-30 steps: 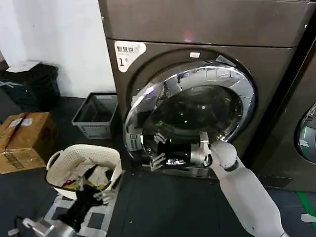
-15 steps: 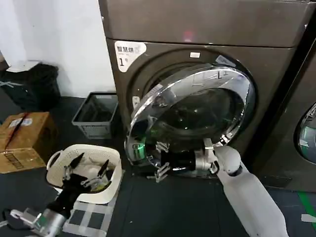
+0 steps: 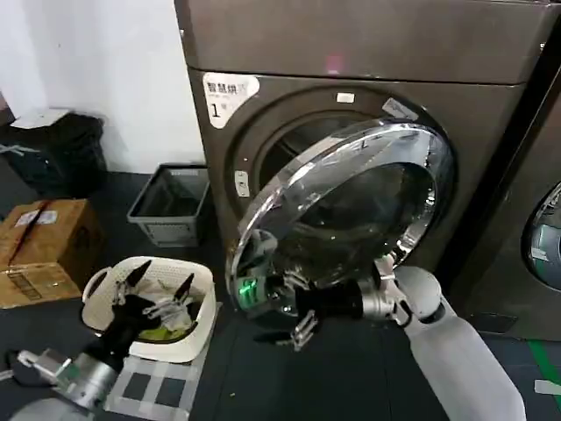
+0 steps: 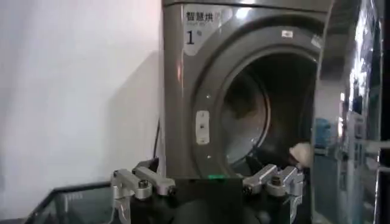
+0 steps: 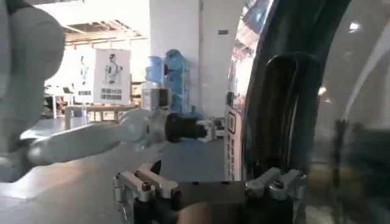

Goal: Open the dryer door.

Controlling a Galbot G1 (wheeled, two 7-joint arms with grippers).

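Observation:
The brown-grey dryer (image 3: 491, 123) with a white "1" sticker stands ahead. Its dryer door (image 3: 351, 202), a chrome-rimmed dark porthole hinged on the right, is swung partly out, baring the left part of the drum opening (image 3: 285, 149). My right gripper (image 3: 296, 307) is at the door's lower left rim, fingers spread open around the edge. The right wrist view has the door's rim (image 5: 292, 109) close alongside. My left gripper (image 3: 160, 285) hovers open over the white basket, low at the left. From the left wrist I see the dryer (image 4: 183, 91) and the door's edge (image 4: 359, 109).
A white laundry basket (image 3: 101, 294) with clothes sits on the dark floor at the left. Beyond it are a cardboard box (image 3: 44, 246), a grey crate (image 3: 166, 206) and a black bin (image 3: 66, 145). A neighbouring machine (image 3: 543, 237) stands at the right.
The door has swung further out from the dryer, showing more of the drum opening. My right gripper moved down and outward with its rim. The left gripper rose over the basket.

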